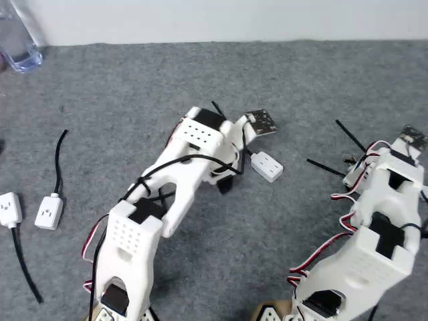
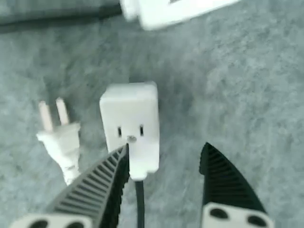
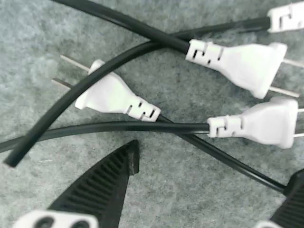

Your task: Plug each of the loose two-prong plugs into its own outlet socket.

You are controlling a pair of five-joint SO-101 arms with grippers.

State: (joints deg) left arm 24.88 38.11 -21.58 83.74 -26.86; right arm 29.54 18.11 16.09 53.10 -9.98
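In the left wrist view a white outlet socket (image 2: 130, 126) lies face up on the grey carpet, its black cord running back between my fingers. My left gripper (image 2: 165, 149) is open just above the socket's cord end. A loose white two-prong plug (image 2: 59, 135) lies right beside that socket. In the high view the left arm's gripper (image 1: 233, 175) sits next to a white socket (image 1: 266, 166). My right gripper (image 3: 216, 164) is open above three white plugs (image 3: 111, 95) (image 3: 242, 59) (image 3: 259, 124) with crossing black cords. Neither gripper holds anything.
Another white socket body (image 2: 171, 9) with a black cord lies just beyond the first. Two more sockets (image 1: 49, 211) (image 1: 8, 207) rest at the far left of the carpet. A fourth plug end (image 3: 287, 16) shows by the others. A clear plastic container (image 1: 17, 47) stands at the back left.
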